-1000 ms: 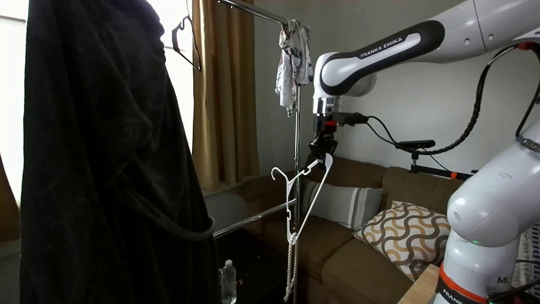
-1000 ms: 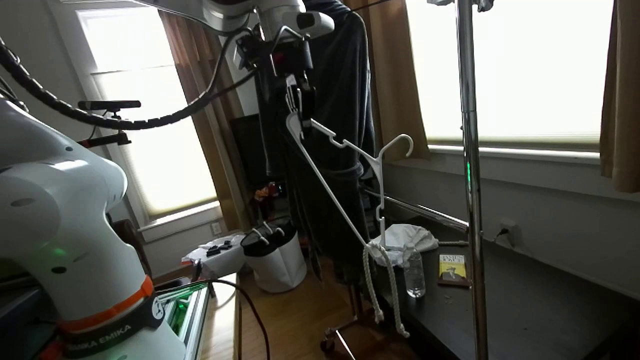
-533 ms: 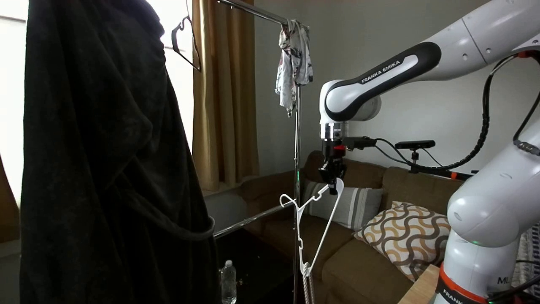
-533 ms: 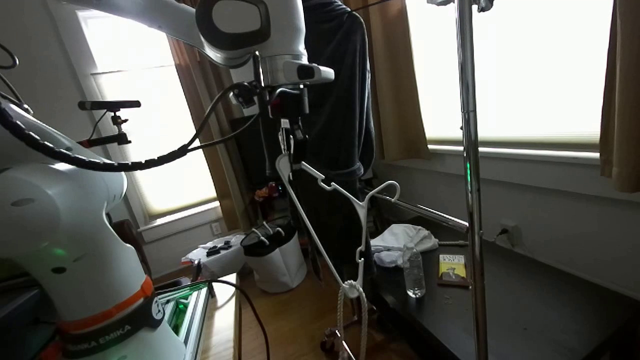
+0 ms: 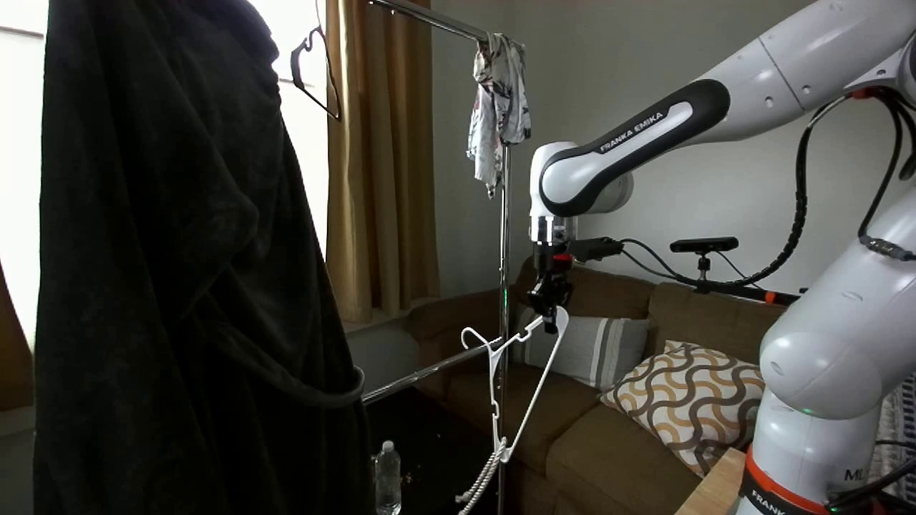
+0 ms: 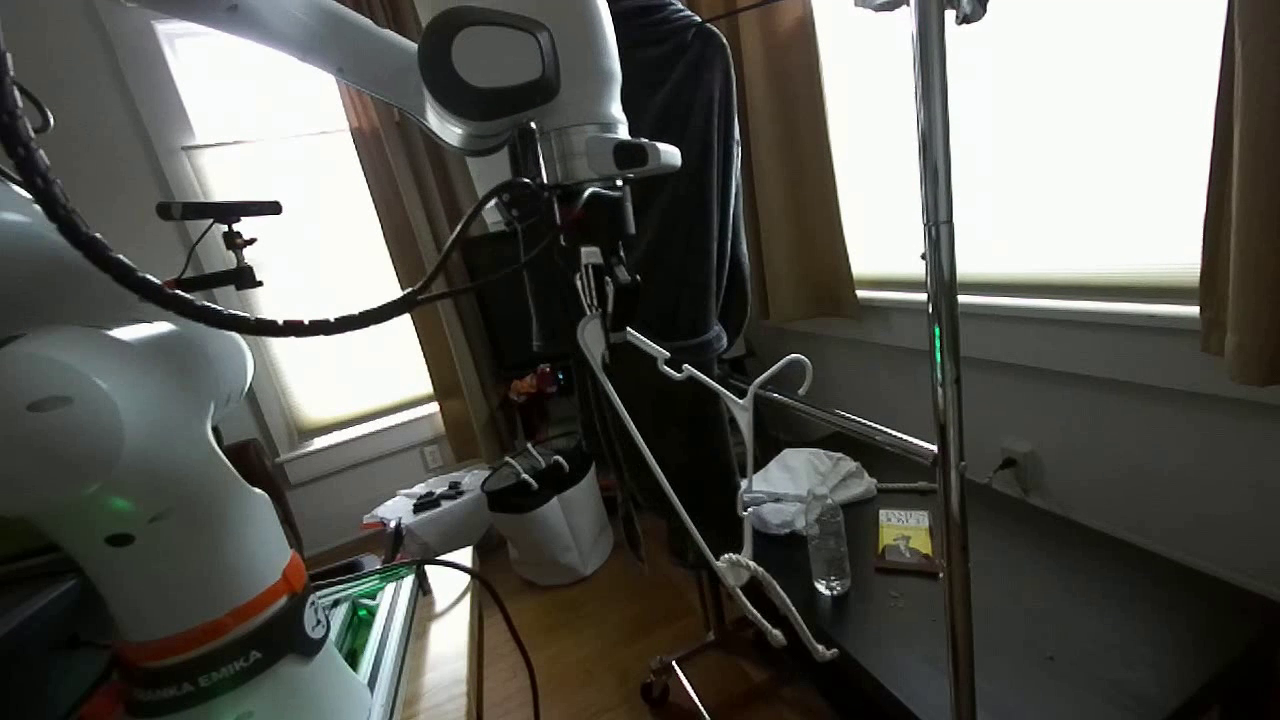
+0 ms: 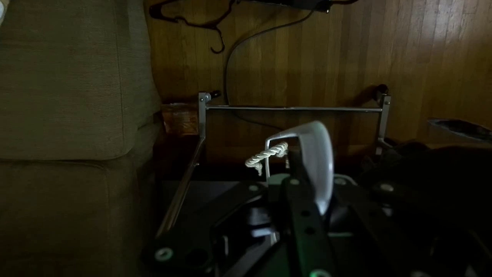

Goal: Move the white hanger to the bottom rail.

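Fingers (image 5: 550,325) clasp white hanger (image 6: 743,409); its hooked edge free near bottom rail (image 6: 855,423).

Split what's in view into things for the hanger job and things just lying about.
For the job:
white hanger, held at one end
hand, gripping it
bottom rail, its destination

Not part of it:
water bottle, upright
yellow book
patterned cushion
dark coat, hanging
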Tool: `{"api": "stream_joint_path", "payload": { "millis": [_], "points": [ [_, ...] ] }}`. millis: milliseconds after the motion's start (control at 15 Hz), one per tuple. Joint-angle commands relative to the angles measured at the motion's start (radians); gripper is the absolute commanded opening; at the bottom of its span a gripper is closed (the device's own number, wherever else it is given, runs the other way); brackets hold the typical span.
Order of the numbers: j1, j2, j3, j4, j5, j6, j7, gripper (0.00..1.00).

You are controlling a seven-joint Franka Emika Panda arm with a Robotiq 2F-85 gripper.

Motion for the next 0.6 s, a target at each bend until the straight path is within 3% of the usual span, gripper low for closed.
{"api": "stream_joint_path", "payload": {
  "millis": [0, 267, 533],
  "points": [
    [-0.006, 0.114, 0.014, 0.023, -0.035, 0.131, 0.025, 0.01],
    [-0.014, 0.198, -0.005, 0.043, -0.029, 0.244, 0.016, 0.01],
    [-0.01, 0.302, -0.026, 0.108, 0.007, 0.227, -0.015, 0.01]
  ]
}}
